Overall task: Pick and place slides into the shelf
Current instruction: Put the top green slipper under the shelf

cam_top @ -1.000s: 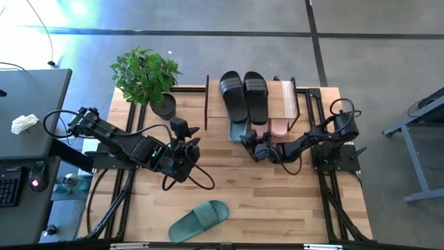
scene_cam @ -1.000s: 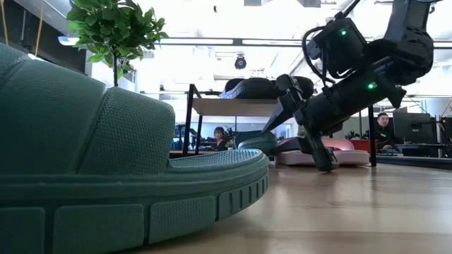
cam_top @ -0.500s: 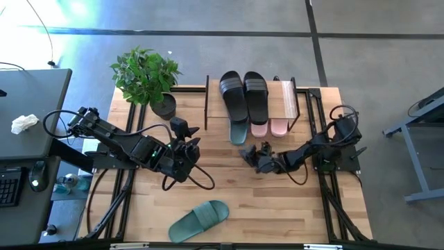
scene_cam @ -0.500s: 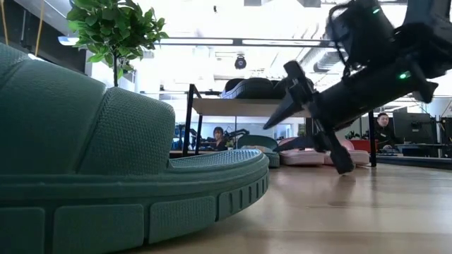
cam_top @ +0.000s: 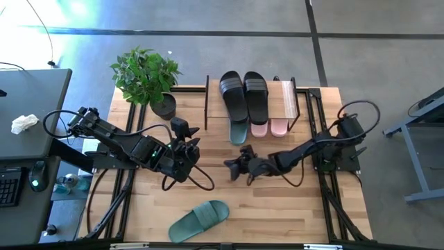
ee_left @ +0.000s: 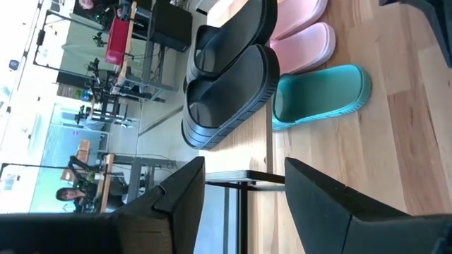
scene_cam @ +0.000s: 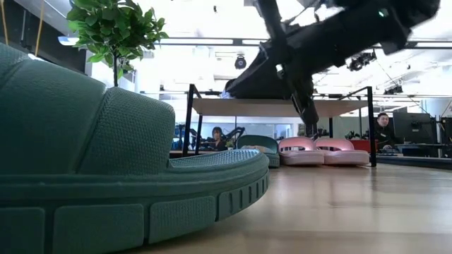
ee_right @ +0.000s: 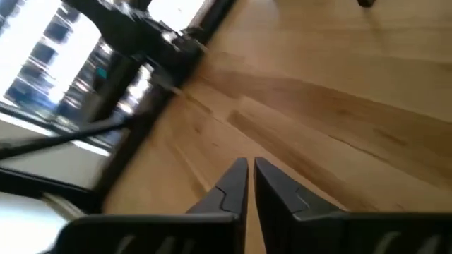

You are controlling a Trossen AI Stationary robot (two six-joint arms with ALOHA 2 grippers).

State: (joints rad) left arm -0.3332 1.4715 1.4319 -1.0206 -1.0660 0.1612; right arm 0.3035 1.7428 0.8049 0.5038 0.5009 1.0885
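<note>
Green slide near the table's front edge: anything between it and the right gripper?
Nothing visible. Only bare tabletop lies between the right gripper and the loose green slide; the left gripper is off to the side.

standing at the far left corner of the desk [cam_top: 291, 208]: a potted plant [cam_top: 147, 78]. lying on the dark side table [cam_top: 35, 104] beyond the left edge: a crumpled white cloth [cam_top: 24, 123].

Bright, even light. Glare whitens the windows behind the shelf [scene_cam: 282, 107] in the low view; the right end effector [scene_cam: 300, 67] is motion-blurred, the near slide [scene_cam: 106, 176] looms soft.
</note>
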